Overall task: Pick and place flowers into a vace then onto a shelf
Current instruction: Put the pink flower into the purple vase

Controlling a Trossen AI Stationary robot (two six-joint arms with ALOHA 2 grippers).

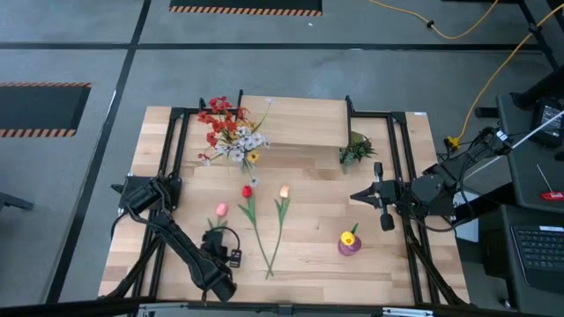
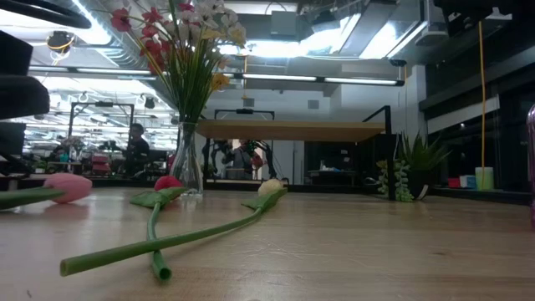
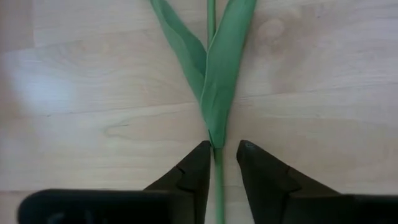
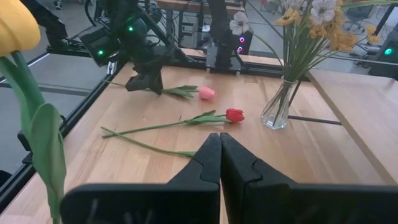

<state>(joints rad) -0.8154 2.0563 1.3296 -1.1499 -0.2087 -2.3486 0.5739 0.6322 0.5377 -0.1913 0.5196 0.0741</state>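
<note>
Two arms: the left gripper (image 1: 217, 239) is at work near the front-left of the table; the right gripper (image 1: 357, 197) waits at the right side, its fingers pressed together and holding nothing.
Thing in hand: the pink tulip (image 1: 220, 210) lies flat on the table, just left of the red tulip (image 1: 248, 191) and the orange tulip (image 1: 284, 190).
Long axis: its stem (image 3: 217, 180) runs from the head straight toward the left gripper, and the fingers stand one on each side, across the stem.
Left fingers: a little apart, with a narrow gap around the stem below the leaves; they seem not yet to pinch it.
Nearer arm: the left one, clearly.
Next move, as judgement: close on the stem, lift, then turn it upright for the purple vase (image 1: 240, 151) at the right.
</note>
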